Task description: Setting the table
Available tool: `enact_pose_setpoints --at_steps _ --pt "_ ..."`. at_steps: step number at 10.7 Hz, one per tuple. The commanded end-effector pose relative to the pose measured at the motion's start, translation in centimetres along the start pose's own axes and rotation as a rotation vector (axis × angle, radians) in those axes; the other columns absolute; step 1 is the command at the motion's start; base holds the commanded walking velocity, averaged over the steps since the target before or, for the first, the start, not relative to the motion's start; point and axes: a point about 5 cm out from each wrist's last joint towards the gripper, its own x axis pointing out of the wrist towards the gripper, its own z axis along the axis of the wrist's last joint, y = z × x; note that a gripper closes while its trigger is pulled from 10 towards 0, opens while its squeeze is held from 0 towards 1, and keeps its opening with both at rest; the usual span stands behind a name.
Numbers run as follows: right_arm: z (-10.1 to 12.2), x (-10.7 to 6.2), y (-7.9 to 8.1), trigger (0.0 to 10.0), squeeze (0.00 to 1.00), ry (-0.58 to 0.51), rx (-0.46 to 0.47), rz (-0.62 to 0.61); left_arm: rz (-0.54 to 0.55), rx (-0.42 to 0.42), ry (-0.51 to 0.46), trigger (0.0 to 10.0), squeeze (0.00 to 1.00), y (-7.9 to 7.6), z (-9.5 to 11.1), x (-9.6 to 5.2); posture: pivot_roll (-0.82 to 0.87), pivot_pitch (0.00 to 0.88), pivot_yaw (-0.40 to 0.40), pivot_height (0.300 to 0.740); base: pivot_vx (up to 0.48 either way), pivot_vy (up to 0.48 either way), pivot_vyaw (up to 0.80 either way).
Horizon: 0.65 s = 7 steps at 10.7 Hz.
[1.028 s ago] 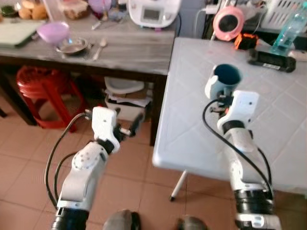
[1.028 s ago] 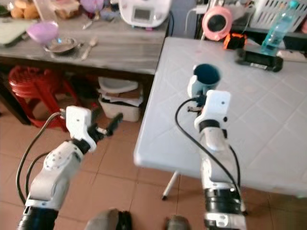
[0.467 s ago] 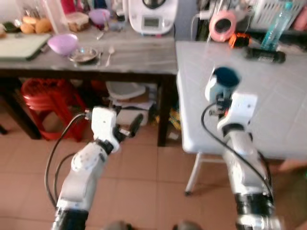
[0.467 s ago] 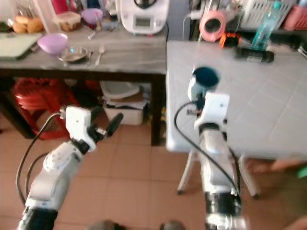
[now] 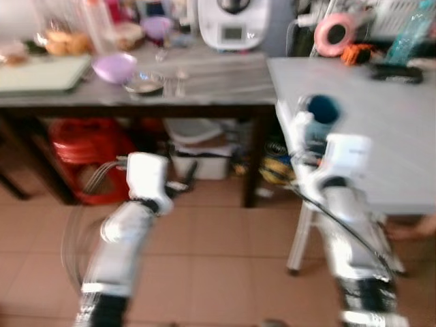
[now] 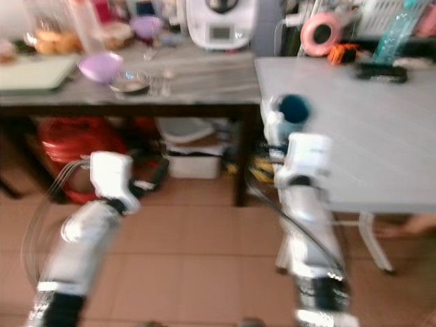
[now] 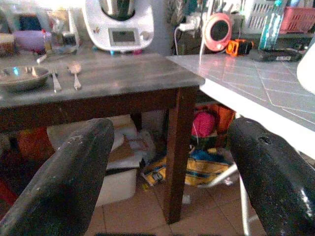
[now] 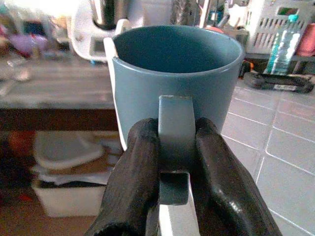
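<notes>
A blue mug (image 8: 177,81) is held upright by its handle, my right gripper (image 8: 176,162) shut on it. In the eye views the blue mug (image 5: 319,114) hangs over the left edge of the white tiled table (image 5: 381,129). My left gripper (image 7: 167,167) is open and holds nothing, raised above the floor and facing the grey wooden table (image 7: 113,81). On that table lie a steel dish (image 7: 22,77), a spoon (image 7: 75,71) and a purple bowl (image 5: 114,67).
A white kitchen machine (image 5: 234,24) stands at the back of the grey table. Under it sit a red stool (image 5: 85,146) and a white bin (image 5: 201,153). On the white table are a pink fan (image 5: 336,28), a bottle (image 5: 413,30) and a black device (image 5: 395,71). The eye views are blurred.
The whole view has shifted: the camera has backed away and turned left, so more floor and grey table show. The mug stays in my right gripper.
</notes>
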Motion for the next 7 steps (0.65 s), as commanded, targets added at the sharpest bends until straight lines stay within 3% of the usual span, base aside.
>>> enact_pose_setpoints --at_steps 1,4,7 --pt "0.9 0.0 1.0 10.0 0.00 -0.045 0.005 0.030 0.075 0.064 0.009 10.0 0.00 1.6 -0.1 -0.3 -0.05 0.000 0.020 0.740 0.454 0.000 0.00" --pt "0.8 -0.6 1.5 10.0 0.00 -0.056 0.009 0.065 0.141 0.049 0.025 10.0 0.00 2.2 -0.3 -0.3 -0.05 0.000 0.020 0.740 0.454 0.000 0.00" --pt "1.2 -0.6 2.3 10.0 0.00 -0.078 0.013 0.098 0.136 0.067 0.009 10.0 0.00 2.0 -0.2 0.0 -0.06 0.000 0.036 0.740 0.386 0.284 0.00"
